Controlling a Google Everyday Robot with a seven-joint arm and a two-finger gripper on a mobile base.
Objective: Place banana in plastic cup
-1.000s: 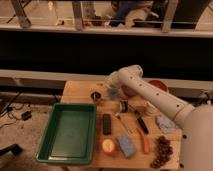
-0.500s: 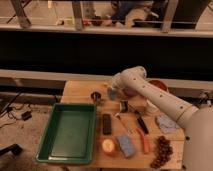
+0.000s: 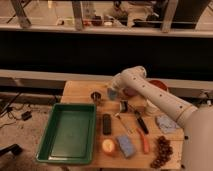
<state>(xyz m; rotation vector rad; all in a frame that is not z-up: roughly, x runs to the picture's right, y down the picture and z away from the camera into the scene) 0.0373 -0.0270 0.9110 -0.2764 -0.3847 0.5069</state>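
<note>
While the white arm (image 3: 150, 97) reaches in from the right across the far part of the wooden table (image 3: 80, 89), the hand (image 3: 113, 94) hangs low at the far middle of the top, right over the light blue plastic cup (image 3: 112, 94), which shows only in part beneath it. Finger spread: cannot tell, the hand's end is a pale blur against the cup. Whether it holds anything, or touches the cup rim, cannot be made out either. Banana: not identifiable in this view; nothing pale yellow-tan and slim can be picked out at the hand or in the cup. Cup contents: hidden by the hand. Just left of the hand stands a small dark round cup (image 3: 95, 96), apart from the blue one, contents not visible. Left of the hand and nearer the camera lies a large green tray (image 3: 55, 145), its floor bare. Right of the hand, behind the arm, a reddish bowl (image 3: 159, 84) shows at its rim only. Nearer the camera than the hand: a black rectangular object (image 3: 106, 124), a blue sponge (image 3: 125, 145), a round orange-yellow fruit (image 3: 108, 146) just left of the sponge, an orange-red elongated piece (image 3: 145, 142), a bunch of dark grapes (image 3: 161, 151), and a crumpled bluish cloth (image 3: 167, 123) to the far right.
</note>
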